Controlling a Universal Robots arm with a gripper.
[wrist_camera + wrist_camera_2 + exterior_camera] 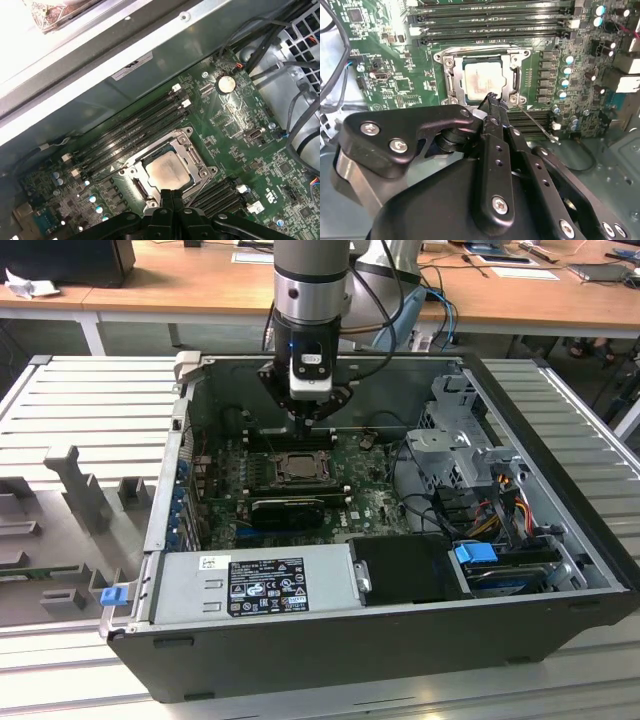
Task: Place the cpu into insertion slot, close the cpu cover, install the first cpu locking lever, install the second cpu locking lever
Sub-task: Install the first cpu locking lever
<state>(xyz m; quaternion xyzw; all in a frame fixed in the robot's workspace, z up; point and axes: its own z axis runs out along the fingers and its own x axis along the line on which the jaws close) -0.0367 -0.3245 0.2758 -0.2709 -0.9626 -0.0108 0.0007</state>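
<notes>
The cpu [167, 171] lies flat, top up, in the insertion slot [198, 160].

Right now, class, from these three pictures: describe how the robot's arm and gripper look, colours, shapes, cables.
The arm is a silver-grey cylinder with black bands; dark cables trail beside it. The gripper is matt black: angular linked bars fixed with silver screws, narrowing to slim fingers.

A robotics lab or electronics workshop: an opened desktop computer case [350, 650] lies on a ribbed aluminium workbench [90, 400] under an industrial robot arm [310, 280]. Grey moulded fixtures [85, 495] sit toward the exterior view's left edge, and wooden desks [180, 290] strewn with papers [525, 272] stand behind.
</notes>
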